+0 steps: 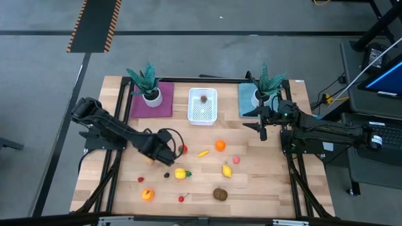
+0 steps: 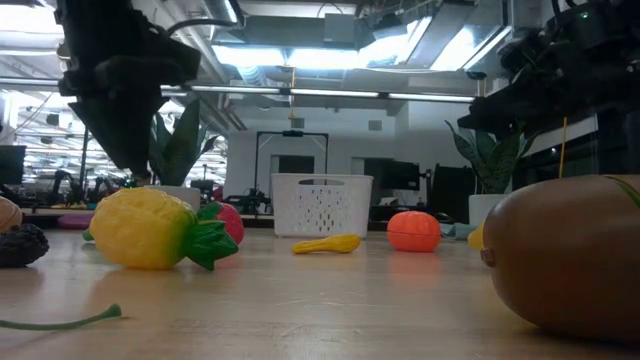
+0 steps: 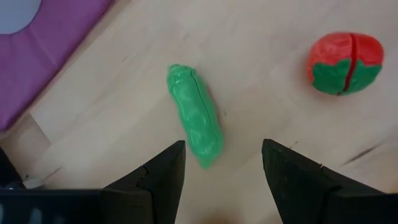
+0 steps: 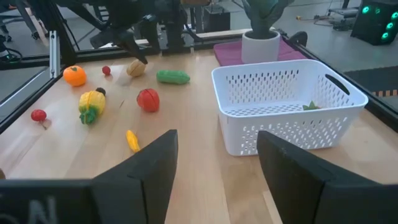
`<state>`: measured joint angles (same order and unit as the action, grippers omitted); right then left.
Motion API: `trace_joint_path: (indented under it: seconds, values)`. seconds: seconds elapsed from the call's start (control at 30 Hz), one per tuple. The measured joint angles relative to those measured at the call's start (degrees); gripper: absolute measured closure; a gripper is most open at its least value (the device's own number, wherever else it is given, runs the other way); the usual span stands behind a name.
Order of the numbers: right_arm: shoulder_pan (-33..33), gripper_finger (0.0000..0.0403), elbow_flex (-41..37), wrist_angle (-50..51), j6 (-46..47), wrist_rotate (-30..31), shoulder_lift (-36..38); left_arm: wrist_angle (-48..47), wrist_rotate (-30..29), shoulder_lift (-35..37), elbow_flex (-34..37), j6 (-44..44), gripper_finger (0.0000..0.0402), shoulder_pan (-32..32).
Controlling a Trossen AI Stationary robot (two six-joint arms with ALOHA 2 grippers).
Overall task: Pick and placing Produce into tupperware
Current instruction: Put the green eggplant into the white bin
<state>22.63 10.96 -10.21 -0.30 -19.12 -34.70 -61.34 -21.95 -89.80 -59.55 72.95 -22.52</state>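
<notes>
The white tupperware (image 1: 202, 105) stands at the table's far middle, with a small red piece and a bit of green inside. Toy produce lies across the near half: an orange (image 1: 220, 145), a banana (image 1: 202, 153), a lemon (image 1: 227, 170), a brown kiwi (image 1: 220, 194) and others. My left gripper (image 3: 222, 168) is open and points down over a green cucumber (image 3: 196, 118). The cucumber's near end lies below the fingertips, untouched. A red tomato (image 3: 345, 62) lies beside it. My right gripper (image 4: 217, 168) is open, hovering just right of the tupperware (image 4: 286, 106).
Two teal spiky plants in white pots flank the tupperware, one on a purple mat (image 1: 152, 103), one on a teal mat (image 1: 248, 100). A yellow fruit with green leaves (image 2: 150, 228) and a large brown piece (image 2: 570, 255) lie near the table's near edge.
</notes>
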Motion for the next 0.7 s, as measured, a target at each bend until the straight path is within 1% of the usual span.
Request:
trace_joint_path:
  seconds: [0.23, 0.43, 0.7]
  values:
    - [-0.01, 0.018, 0.0, 0.04, -0.1, -0.01, -1.5, 0.17, -1.27, 0.0, 1.34, -0.03, 0.0198, 1.66]
    - [0.0, 0.018, 0.0, 0.03, -0.15, -0.01, -3.65, 2.87, -1.18, 0.0, 4.01, -0.03, 0.0198, 2.58]
    - [-0.02, 0.018, 0.0, -0.16, -0.15, -0.04, -6.09, 7.66, -0.82, 0.0, 5.46, -0.03, 0.0198, 2.69]
